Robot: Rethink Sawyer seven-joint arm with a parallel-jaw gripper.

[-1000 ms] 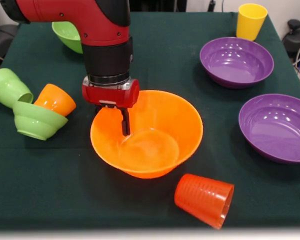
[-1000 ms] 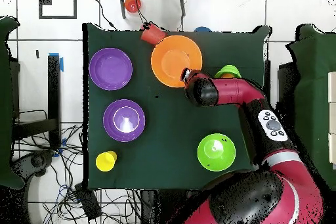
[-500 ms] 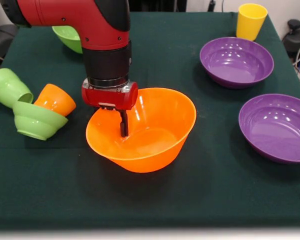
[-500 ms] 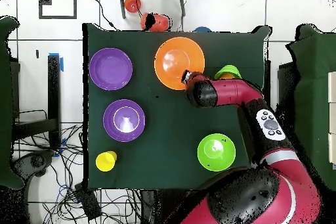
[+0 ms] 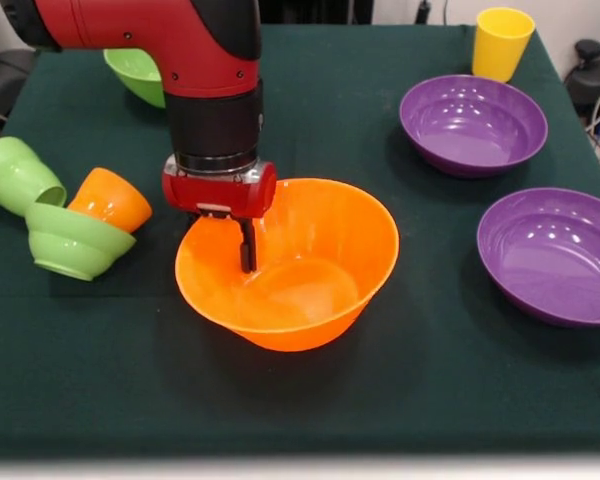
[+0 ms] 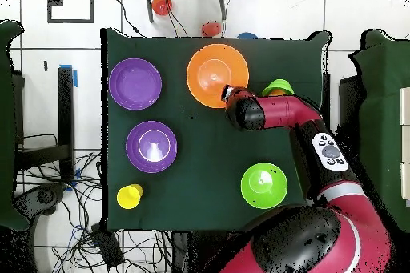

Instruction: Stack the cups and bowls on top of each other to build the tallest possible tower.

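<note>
The large orange bowl (image 5: 300, 270) (image 6: 216, 74) stands upright mid-table. My gripper (image 5: 246, 262) (image 6: 227, 94) is open at its left rim. One black finger (image 5: 248, 245) shows inside the bowl; the rim hides the other. Two purple bowls (image 5: 473, 122) (image 5: 558, 255) sit open to the right. A medium green bowl (image 5: 135, 70) (image 6: 265, 185) is at the back left. At the left edge lie a light green cup (image 5: 18, 175), an orange cup (image 5: 110, 198) and a small light green bowl (image 5: 72, 240), all tipped. The yellow cup (image 5: 502, 40) (image 6: 129, 196) stands upright. A red cup (image 6: 211, 28) lies off the table.
The dark green tablecloth (image 5: 400, 380) ends close in front of the orange bowl. In the overhead view, cables and a small red-orange object (image 6: 162, 3) lie on the tiled floor around the table.
The red cup that lay in front of the orange bowl has gone over the table's front edge. My gripper has shifted and tilted the orange bowl slightly.
</note>
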